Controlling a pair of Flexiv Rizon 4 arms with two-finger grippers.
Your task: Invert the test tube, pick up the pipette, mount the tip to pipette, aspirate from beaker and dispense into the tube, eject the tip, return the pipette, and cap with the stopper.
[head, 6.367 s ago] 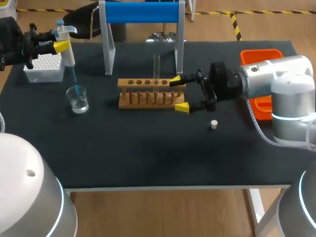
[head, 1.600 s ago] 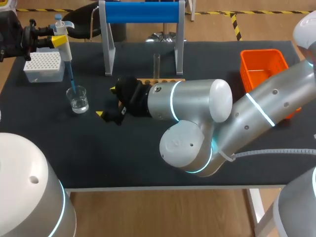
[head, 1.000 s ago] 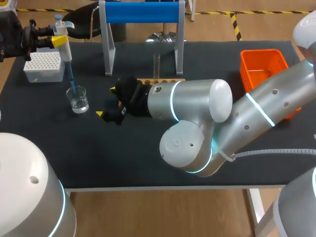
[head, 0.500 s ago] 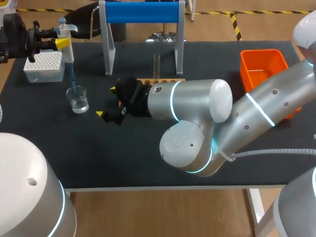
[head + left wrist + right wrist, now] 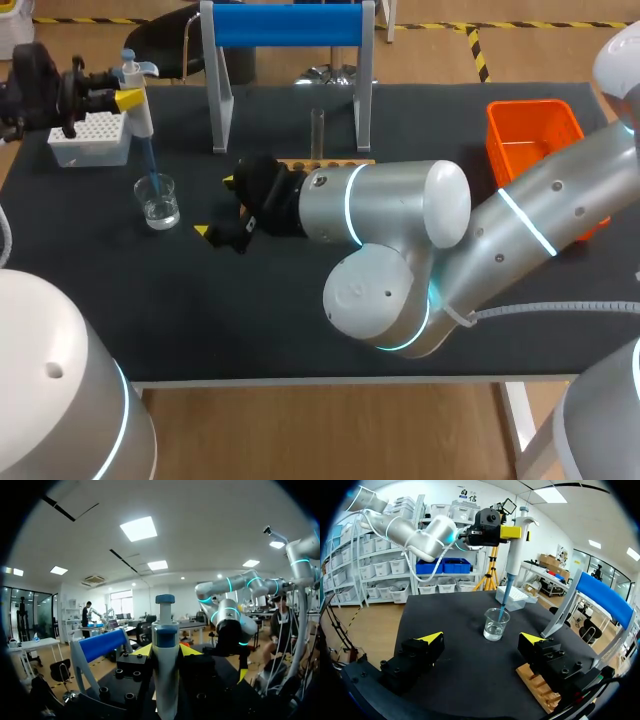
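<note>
Matte black tabletop (image 5: 300,320) carries a white perforated tip box (image 5: 88,138) at left; above it the left gripper (image 5: 125,97) clamps the white pipette (image 5: 138,108), its slim blue tip (image 5: 150,165) dipping into the clear glass beaker (image 5: 158,203). Right gripper (image 5: 216,207), fingers (image 5: 204,232) spread, sits beside the wooden rack (image 5: 330,163).

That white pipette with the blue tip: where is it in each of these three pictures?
Head view: pipette at far left, in the left tool, tip in the beaker.
Left wrist view: pipette upright between that tool's yellow tips.
Right wrist view: pipette ahead of the open right tool, over the beaker.
Shared landmark: blue-barred stand.
</note>
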